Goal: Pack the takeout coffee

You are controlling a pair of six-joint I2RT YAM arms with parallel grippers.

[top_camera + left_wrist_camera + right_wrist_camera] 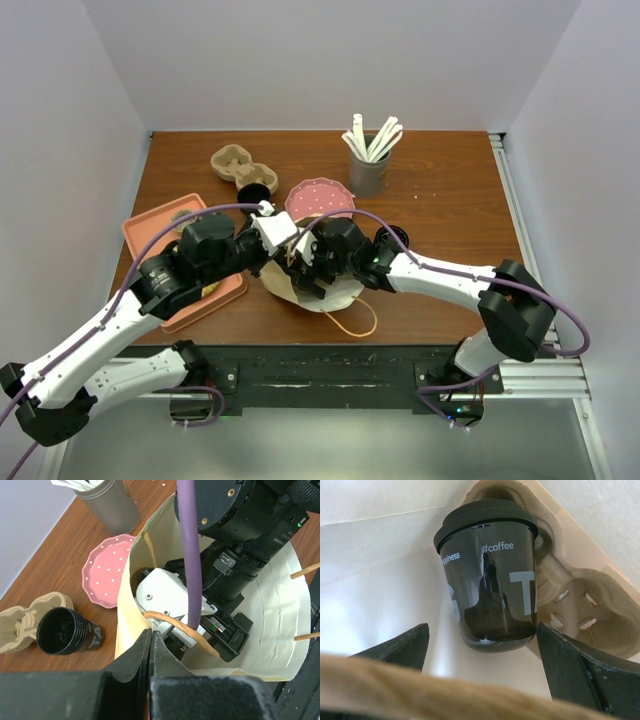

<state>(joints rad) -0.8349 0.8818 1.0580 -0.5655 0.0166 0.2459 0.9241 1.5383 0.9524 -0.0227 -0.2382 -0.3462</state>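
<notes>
**Black lidded coffee cup between the spread fingers of the right tool, inside a paper bag**

Cream and white, the paper bag [280,615] lies at the middle of the brown tabletop [450,200] with its mouth facing up. The left tool [151,645] has its fingers pressed together, pinching the bag's rim just beside a twisted paper handle [180,627]. The right arm reaches into the bag from the opposite side.

The right wrist camera looks down into the bag. The right tool [482,630] is spread wide, one dark finger on each side of the coffee cup [485,580] and neither touching it. The cup is glossy black with a black lid and pale lettering that includes "#coffee". A moulded pulp cup carrier [580,595] sits right behind it and to its right; I cannot tell whether the cup is seated in a cell.

Outside the bag, a second black cup [67,630] stands upright without a lid, against another pulp carrier [30,620]. Near them are a pink dotted plate [107,570], a grey tin [368,172] of white sticks and a salmon tray [150,225].
</notes>
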